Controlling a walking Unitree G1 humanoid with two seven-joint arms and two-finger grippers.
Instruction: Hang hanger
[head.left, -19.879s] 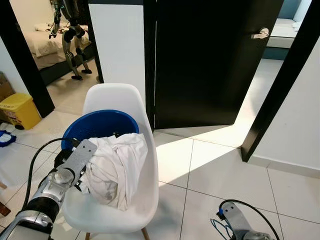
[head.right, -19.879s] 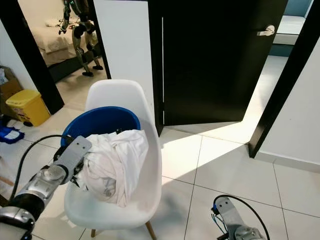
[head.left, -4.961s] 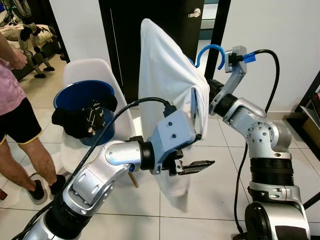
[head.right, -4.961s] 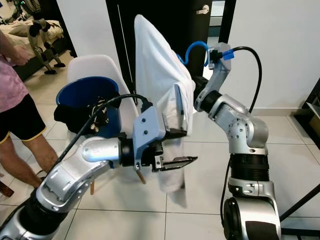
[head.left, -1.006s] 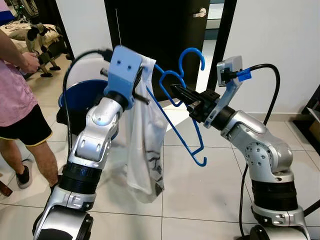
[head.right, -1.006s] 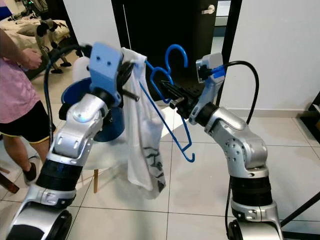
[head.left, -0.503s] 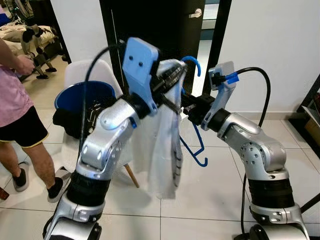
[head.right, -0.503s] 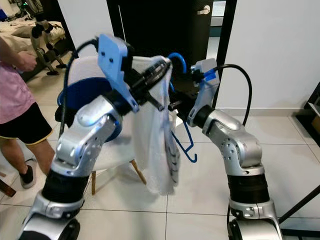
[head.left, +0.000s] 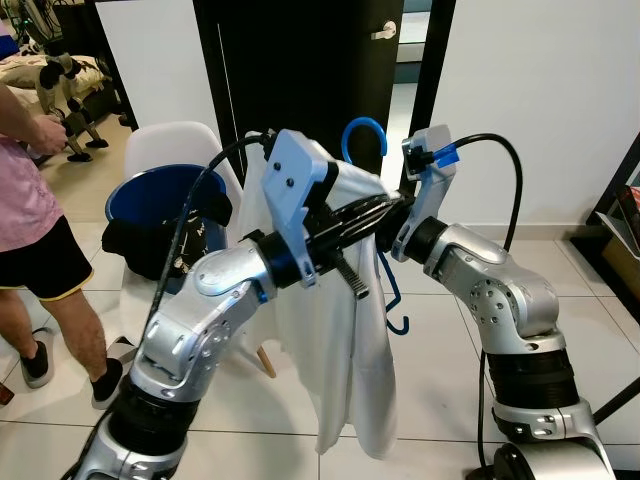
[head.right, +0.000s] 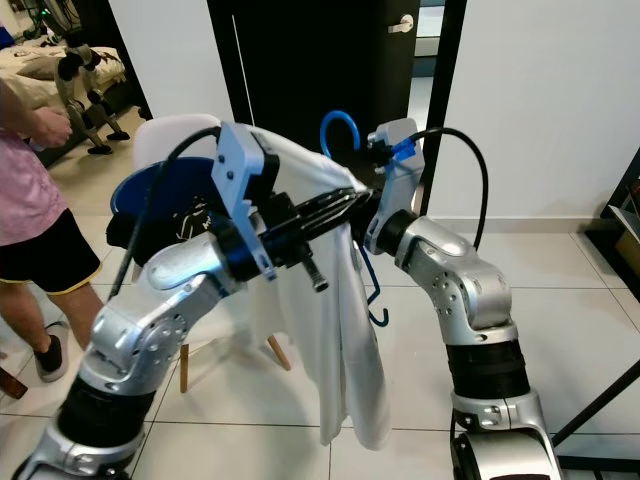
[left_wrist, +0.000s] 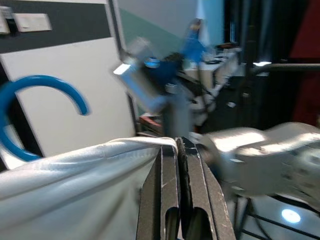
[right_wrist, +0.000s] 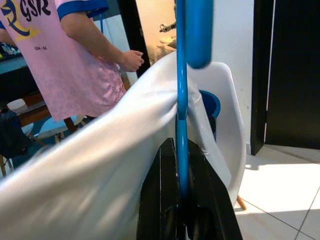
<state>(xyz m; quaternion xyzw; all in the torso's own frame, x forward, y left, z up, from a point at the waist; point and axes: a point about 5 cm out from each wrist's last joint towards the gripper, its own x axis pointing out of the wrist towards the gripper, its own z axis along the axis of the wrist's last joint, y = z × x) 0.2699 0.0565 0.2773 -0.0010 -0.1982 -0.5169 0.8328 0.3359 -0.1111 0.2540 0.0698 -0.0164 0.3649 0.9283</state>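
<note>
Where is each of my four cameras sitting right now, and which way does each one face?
Left eye, right eye: on the head, looking forward and down at both silver arms, the white shirt and blue hanger.
Left wrist: looks along the left gripper, pinching the shirt.
Right wrist: looks along the right gripper, clamping the hanger; a person stands beyond.
All four views share the shirt and hanger.
</note>
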